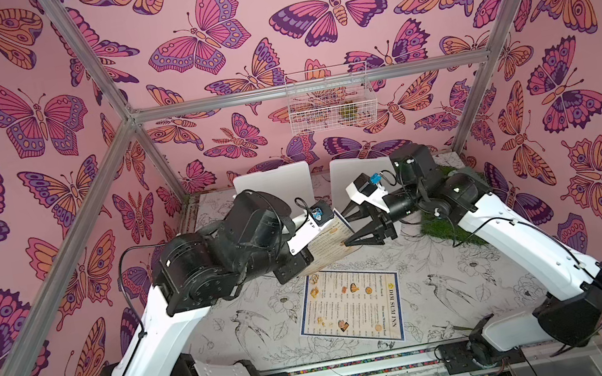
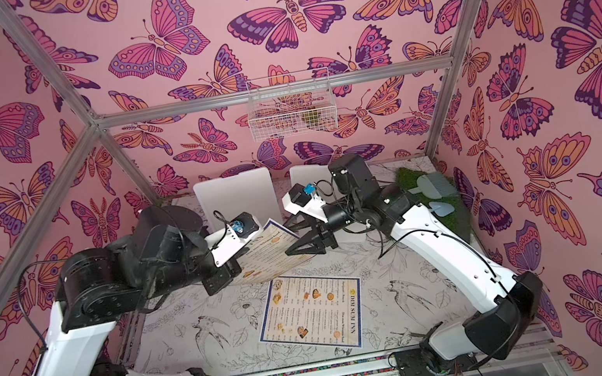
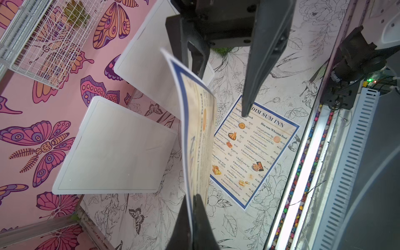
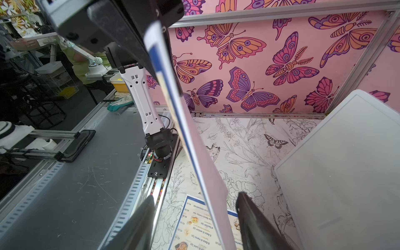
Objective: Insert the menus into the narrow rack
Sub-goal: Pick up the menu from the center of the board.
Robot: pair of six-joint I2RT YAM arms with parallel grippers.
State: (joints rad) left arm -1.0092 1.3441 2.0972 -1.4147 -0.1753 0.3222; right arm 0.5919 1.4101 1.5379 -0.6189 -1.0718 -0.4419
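One menu (image 1: 330, 241) (image 2: 268, 251) hangs on edge above the table, and my left gripper (image 3: 192, 197) is shut on its edge. This menu (image 3: 199, 129) bows slightly. My right gripper (image 1: 344, 230) (image 4: 195, 194) is open, one finger on each side of the sheet's (image 4: 194, 140) far end, with a gap showing at both sides. A second menu (image 1: 351, 308) (image 3: 255, 151) lies flat, face up, on the table below. The narrow rack (image 1: 330, 98) (image 2: 291, 110), a white wire basket, hangs high on the back wall, well above both grippers.
Two white boards (image 1: 274, 185) (image 1: 358, 171) lean against the back wall behind the grippers. A green turf patch (image 1: 444, 223) with grey-blue brushes (image 2: 434, 184) lies at the back right. Aluminium frame posts (image 1: 146, 148) stand at the back corners.
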